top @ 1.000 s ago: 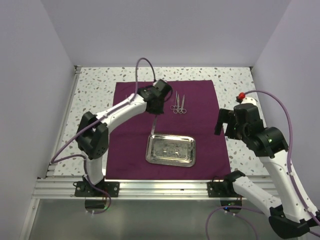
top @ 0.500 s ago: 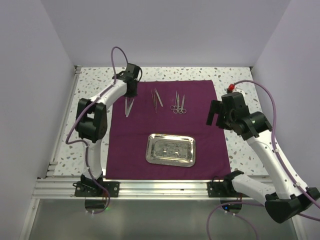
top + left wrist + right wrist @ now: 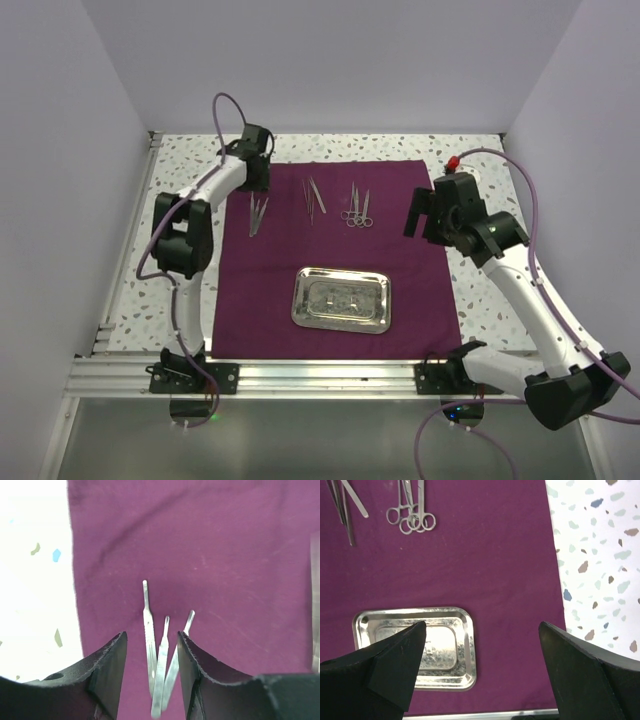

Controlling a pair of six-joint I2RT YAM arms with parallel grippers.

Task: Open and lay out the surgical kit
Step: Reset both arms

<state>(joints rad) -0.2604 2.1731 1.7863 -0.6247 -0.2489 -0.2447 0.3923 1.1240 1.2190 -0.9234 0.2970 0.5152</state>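
2 white-black arms (image 3: 530, 300), purple cables (image 3: 214, 108)

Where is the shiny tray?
In the top view, the tray lies on the purple cloth, near its front edge, with the scissors behind it.

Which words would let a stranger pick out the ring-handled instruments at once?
Find the purple cloth spread across the speckled table, then look at its far half, beyond the steel tray. Of the three silver clusters there, the ring-handled instruments are the rightmost, the only ones with finger loops.
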